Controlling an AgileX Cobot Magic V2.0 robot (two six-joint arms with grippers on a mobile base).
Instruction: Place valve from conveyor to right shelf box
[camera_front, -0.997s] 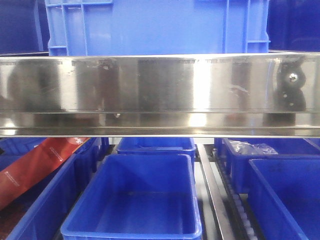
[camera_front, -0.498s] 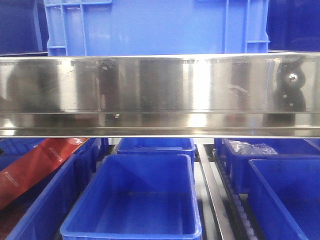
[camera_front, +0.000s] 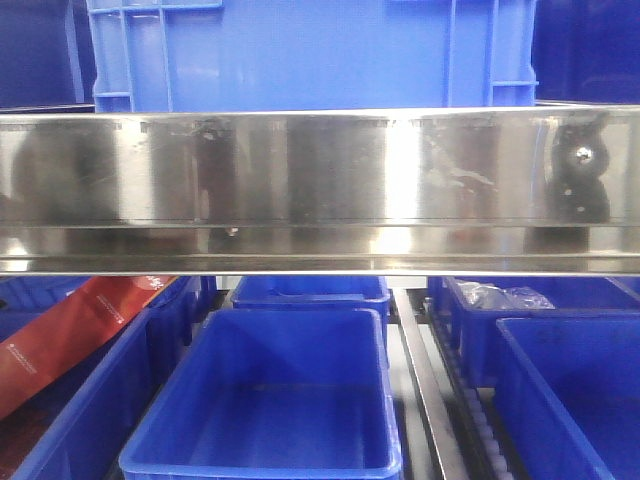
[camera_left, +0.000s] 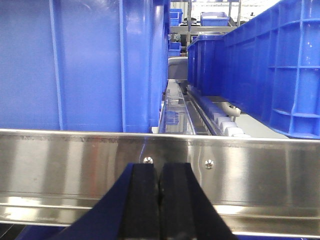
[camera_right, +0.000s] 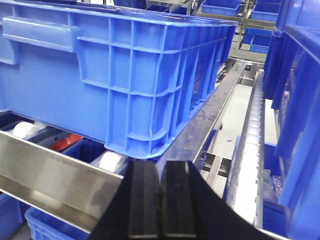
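Steel shelf rail (camera_front: 320, 190), blue bins (camera_front: 270, 410) below, blue crate (camera_front: 310, 50) above

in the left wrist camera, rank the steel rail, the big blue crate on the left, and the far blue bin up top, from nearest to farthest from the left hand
1. Steel rail: directly ahead of the shut left hand, crossing the whole view.
2. Big blue crate: just behind the rail, on the left.
3. Far blue bin: top centre-right, deep in the background.

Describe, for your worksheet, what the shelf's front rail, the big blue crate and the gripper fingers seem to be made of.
Front rail: likely stainless steel, brushed and glossy, mirroring blurred shapes, fixed with screws.
Blue crate: apparently moulded plastic, smooth with a slight sheen, ribbed walls.
Left gripper fingers: probably matte black rubber or plastic; no shine, pressed together.
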